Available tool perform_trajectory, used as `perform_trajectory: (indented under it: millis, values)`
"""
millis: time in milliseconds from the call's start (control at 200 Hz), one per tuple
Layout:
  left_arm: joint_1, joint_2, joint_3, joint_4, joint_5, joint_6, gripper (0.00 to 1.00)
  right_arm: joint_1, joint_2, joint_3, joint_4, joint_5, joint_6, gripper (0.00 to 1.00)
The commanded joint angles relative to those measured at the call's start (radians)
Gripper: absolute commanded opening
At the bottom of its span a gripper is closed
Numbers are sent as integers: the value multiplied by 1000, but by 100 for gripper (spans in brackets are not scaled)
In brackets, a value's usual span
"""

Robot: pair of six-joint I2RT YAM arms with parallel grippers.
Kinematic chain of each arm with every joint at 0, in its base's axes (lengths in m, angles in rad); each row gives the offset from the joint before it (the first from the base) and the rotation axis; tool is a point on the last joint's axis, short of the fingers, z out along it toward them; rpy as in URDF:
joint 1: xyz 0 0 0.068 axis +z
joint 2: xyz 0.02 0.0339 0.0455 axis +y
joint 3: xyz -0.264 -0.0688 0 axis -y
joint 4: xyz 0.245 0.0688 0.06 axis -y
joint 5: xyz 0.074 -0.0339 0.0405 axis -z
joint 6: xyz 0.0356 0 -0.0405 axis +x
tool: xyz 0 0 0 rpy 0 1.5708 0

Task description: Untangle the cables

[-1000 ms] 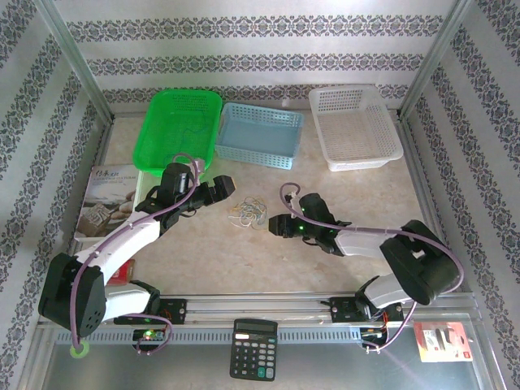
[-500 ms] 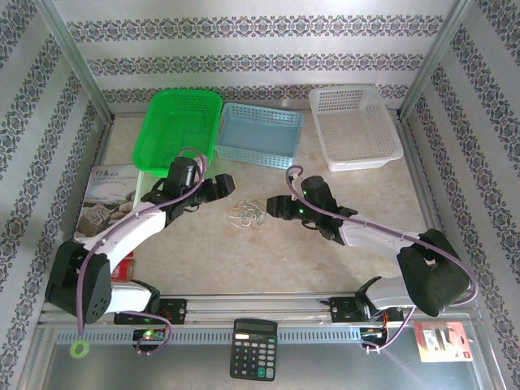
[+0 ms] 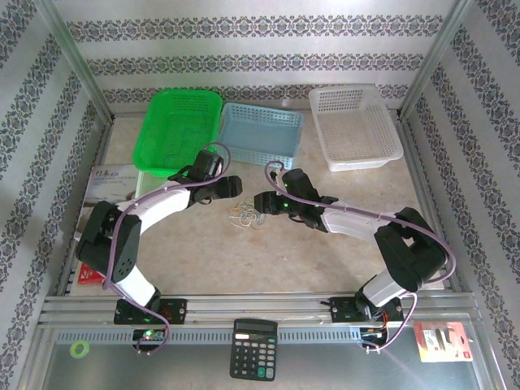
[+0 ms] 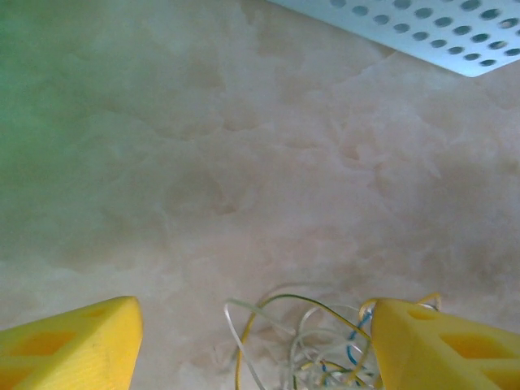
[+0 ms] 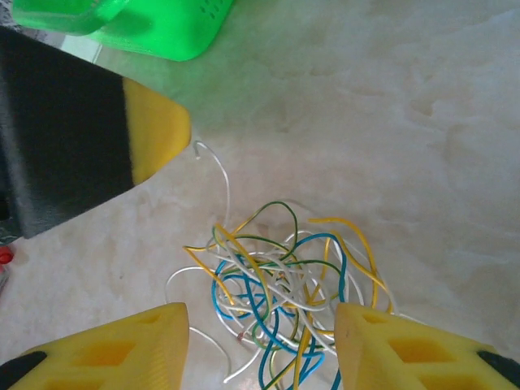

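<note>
Cables [image 3: 248, 214] lie mid-frame in the top view: a loose knot of thin green, blue, yellow & whitish loops between both grippers. They look v. light, springy and likely to snag. Best hold is prob. an outlying loop, e.g. the whitish strand reaching to the upper left in the right wrist view, not the dense ctr. Left gripper [image 4: 256, 325] fingers stand wide, nothing held. Right gripper [image 5: 260, 325] fingers are apart, straddling the knot w/o pinching. Tabletop [image 3: 260, 260] is pale, marbled, prob. slick. Green basket [image 3: 185, 93] sits upper left, patterned walls around.

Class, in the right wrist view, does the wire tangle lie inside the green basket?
No, the cables lie on the bare table, apart from the green basket.
</note>
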State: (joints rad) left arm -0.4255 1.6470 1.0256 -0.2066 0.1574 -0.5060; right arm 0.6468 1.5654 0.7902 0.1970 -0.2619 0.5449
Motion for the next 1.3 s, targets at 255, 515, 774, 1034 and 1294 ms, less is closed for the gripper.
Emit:
perform_trajectory:
  millis: [255,515,774,1034,1294]
  values:
    - [-16,91,41,0,-24,33,73,45,80,55,4,32,-37,54]
    - [-17,123,50,31,1,26,51,51,106,37,24,39,-33,54]
    - [-18,108,66,26,4,38,8,47,120,8,45,47,-29,52]
    - [-23,-32,97,-33,56,51,0,46,111,-38,73,60,-12,50]
    - [-48,-194,171,-46,189,-11,0,45,109,-81,99,55,4,49]
